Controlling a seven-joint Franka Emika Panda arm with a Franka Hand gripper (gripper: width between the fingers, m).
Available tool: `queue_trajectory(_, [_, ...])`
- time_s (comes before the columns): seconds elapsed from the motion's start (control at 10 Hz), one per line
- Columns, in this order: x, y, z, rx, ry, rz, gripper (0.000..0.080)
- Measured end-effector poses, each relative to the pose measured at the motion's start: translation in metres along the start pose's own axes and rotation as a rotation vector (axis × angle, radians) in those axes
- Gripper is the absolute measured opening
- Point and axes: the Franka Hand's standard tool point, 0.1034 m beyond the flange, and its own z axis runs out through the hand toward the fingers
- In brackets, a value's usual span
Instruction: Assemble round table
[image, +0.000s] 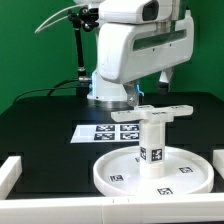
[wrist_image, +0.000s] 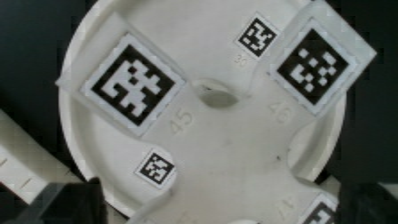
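The large round rimmed disc (image: 120, 172) lies at the front of the black table. The short post (image: 152, 138) stands upright in its middle. The cross-shaped foot piece (image: 160, 111) sits on top of the post. In the wrist view the foot piece (wrist_image: 196, 130) fills the picture with its tags and centre hole, and the disc (wrist_image: 98, 35) shows behind it. My gripper (image: 164, 92) hangs just over the foot piece. Its dark fingers (wrist_image: 36, 200) stand wide apart above the foot, so my gripper (wrist_image: 205, 208) is open.
The marker board (image: 103, 130) lies flat behind the disc, at the foot of the arm's base (image: 110, 95). White rails stand at the front on the exterior view's left (image: 8, 176) and on its right (image: 217, 160). A dark stand (image: 80, 60) is at the back.
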Motion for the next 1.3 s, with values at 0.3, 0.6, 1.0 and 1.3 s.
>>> queue_trajectory(0.3, [0.000, 0.000, 0.000, 0.000, 0.000, 0.002, 0.0649])
queue_trajectory(0.6, [0.004, -0.003, -0.006, 0.036, 0.095, 0.156, 0.0649])
queue_trajectory(1.0, [0.005, -0.004, -0.005, 0.037, 0.096, 0.143, 0.0649])
queue_trajectory(1.3, [0.004, -0.001, 0.009, 0.010, 0.108, 0.067, 0.0649])
